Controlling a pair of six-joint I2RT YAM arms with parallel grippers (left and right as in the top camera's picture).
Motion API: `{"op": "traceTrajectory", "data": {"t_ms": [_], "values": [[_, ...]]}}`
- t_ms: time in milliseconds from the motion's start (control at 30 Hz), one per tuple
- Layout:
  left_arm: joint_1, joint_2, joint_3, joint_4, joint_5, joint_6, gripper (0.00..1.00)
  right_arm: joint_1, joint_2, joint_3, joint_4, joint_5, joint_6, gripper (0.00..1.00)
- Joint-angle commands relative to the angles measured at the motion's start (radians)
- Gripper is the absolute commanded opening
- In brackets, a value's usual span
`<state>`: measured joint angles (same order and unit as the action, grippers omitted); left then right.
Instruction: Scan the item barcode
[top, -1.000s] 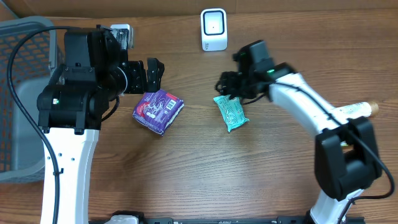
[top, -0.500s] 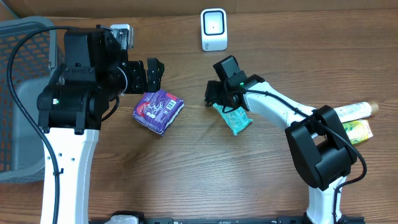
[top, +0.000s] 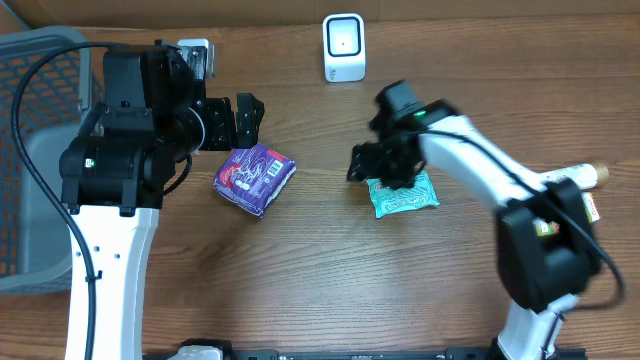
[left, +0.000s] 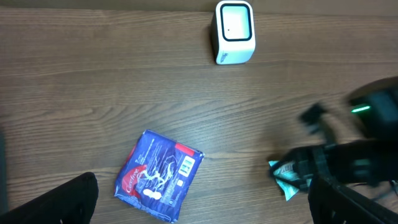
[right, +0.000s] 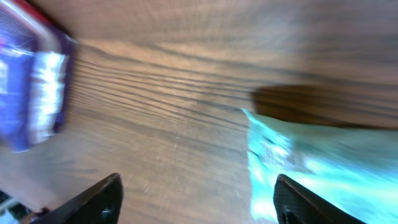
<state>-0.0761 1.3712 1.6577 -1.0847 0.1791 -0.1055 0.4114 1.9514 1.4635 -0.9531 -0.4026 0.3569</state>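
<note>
Scanner (top: 343, 47) faced the work area; the teal packet (top: 405, 195) lay flat in front of it, slightly right. The right gripper (top: 368, 165) hovered over the packet's end nearer the scanner, jaws spread, likely lining up a grasp. The left gripper (top: 246, 118) hung open, idle.

The table (top: 300, 280) is of brown wood, and its fine grain runs from left to right. Along its far edge there is a plain tan board (top: 500, 10), like cardboard. At the left side is a grey mesh basket (top: 25, 70). The light is soft and even, with weak shadows.
</note>
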Motion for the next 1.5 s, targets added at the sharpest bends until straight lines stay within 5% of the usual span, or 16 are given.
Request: {"op": "traceTrajectory", "data": {"t_ms": [0, 133, 400, 733, 1200, 1467], "values": [[0.004, 0.003, 0.013, 0.003, -0.006, -0.014, 1.0, -0.107, -0.183, 0.049, -0.044, -0.027, -0.149, 0.84], [0.004, 0.003, 0.013, 0.003, -0.006, -0.014, 1.0, -0.269, -0.212, 0.032, -0.128, -0.04, -0.374, 0.84], [0.005, 0.003, 0.013, 0.003, -0.006, -0.014, 1.0, -0.422, -0.096, -0.095, -0.11, -0.229, -0.603, 0.84], [0.005, 0.003, 0.013, 0.003, -0.006, -0.014, 1.0, -0.458, 0.111, -0.116, -0.1, -0.326, -0.729, 0.82], [0.004, 0.003, 0.013, 0.003, -0.006, -0.014, 1.0, -0.391, 0.206, -0.2, 0.043, -0.386, -0.688, 0.58], [0.004, 0.003, 0.013, 0.003, -0.006, -0.014, 0.99, -0.379, 0.206, -0.271, 0.138, -0.432, -0.584, 0.13]]}}
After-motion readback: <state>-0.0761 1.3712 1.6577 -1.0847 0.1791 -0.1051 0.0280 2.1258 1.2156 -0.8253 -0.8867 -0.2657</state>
